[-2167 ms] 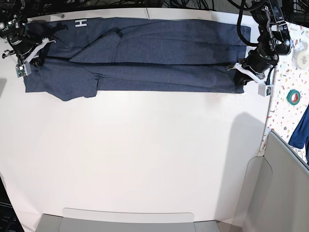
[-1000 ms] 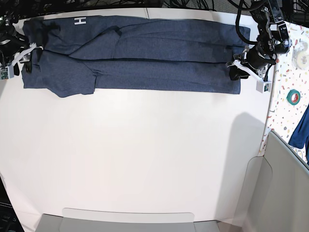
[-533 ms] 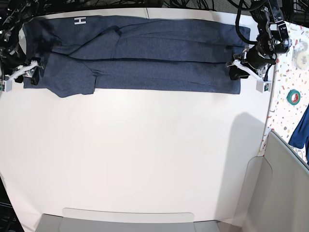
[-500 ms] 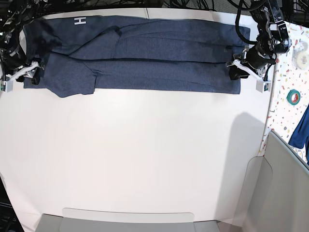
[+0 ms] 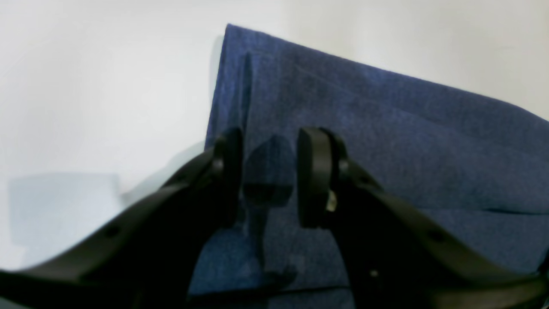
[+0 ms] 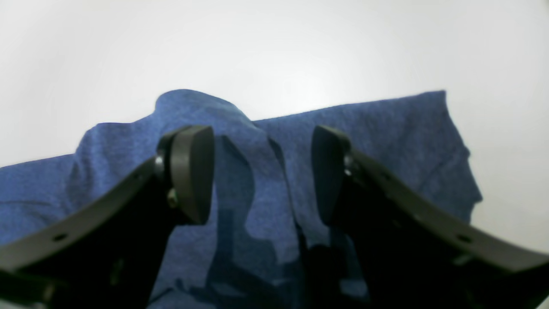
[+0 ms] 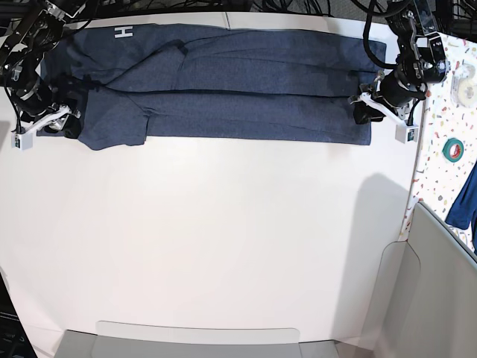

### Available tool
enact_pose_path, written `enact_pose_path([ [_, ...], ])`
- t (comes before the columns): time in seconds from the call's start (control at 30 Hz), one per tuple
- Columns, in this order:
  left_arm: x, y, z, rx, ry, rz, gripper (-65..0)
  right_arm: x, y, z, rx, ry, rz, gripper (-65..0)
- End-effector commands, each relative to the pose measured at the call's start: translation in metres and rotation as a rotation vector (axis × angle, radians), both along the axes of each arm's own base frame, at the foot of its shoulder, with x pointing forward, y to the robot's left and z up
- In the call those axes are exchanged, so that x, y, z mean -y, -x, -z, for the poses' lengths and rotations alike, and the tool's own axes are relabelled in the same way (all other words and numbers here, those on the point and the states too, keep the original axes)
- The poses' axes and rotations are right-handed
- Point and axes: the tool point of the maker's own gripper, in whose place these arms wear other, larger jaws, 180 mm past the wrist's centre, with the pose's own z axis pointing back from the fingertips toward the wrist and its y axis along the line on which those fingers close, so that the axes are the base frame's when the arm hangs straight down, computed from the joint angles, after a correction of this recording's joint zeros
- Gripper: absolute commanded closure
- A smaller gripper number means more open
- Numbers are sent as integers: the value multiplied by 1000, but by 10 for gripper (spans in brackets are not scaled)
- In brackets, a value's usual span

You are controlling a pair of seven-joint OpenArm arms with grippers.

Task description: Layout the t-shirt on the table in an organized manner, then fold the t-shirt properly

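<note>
- T-shirt (image 7: 223,82) was seen in the base view folded into a long band along the table's (image 7: 223,239) far edge, with a gripper over each end.
- In the left wrist view, the left gripper (image 5: 268,176) was held part-open over the t-shirt's corner; no cloth was pinched.
- In the right wrist view, the right gripper (image 6: 261,171) was spread wide above a raised ridge; both ends would best be grasped level.
</note>
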Motion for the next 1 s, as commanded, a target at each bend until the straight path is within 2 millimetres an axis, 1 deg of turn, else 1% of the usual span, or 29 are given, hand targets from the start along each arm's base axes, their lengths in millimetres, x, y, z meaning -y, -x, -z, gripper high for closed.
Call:
enact_pose_path([
  [0.0, -1, -7, -10, 39, -4, 8, -214, 3, -10, -15, 52, 19, -9, -356],
  [0.4, -1, -8, -10, 41, -4, 8, -214, -27, -28, -15, 63, 5, -102, -356],
  [0.5, -1, -8, -10, 41, -4, 8, -214, -29, -29, -14, 57, 3, -109, -349],
  [0.53, -1, -8, -10, 41, -4, 8, -214, -29, -29, -14, 57, 1, -110, -328],
  [0.6, -1, -8, -10, 41, -4, 8, -214, -30, -29, -14, 56, 1, -112, -244],
  [0.63, -1, -8, -10, 41, -4, 8, -214, -30, -29, -14, 56, 1, -112, -191],
  [0.7, -1, -8, -10, 41, -4, 8, -214, -30, -28, -13, 55, 1, -112, -59],
  [0.73, -1, -8, -10, 41, -4, 8, -214, -30, -27, -12, 50, 1, -112, -11],
  [0.77, -1, -8, -10, 41, -4, 8, -214, -30, -27, -12, 49, 1, -113, 0],
  [0.9, -1, -8, -10, 41, -4, 8, -214, -42, -29, -10, 41, 5, -159, 0],
  [0.97, -1, -8, -10, 41, -4, 8, -214, -50, -24, -5, 26, -3, -179, 0],
])
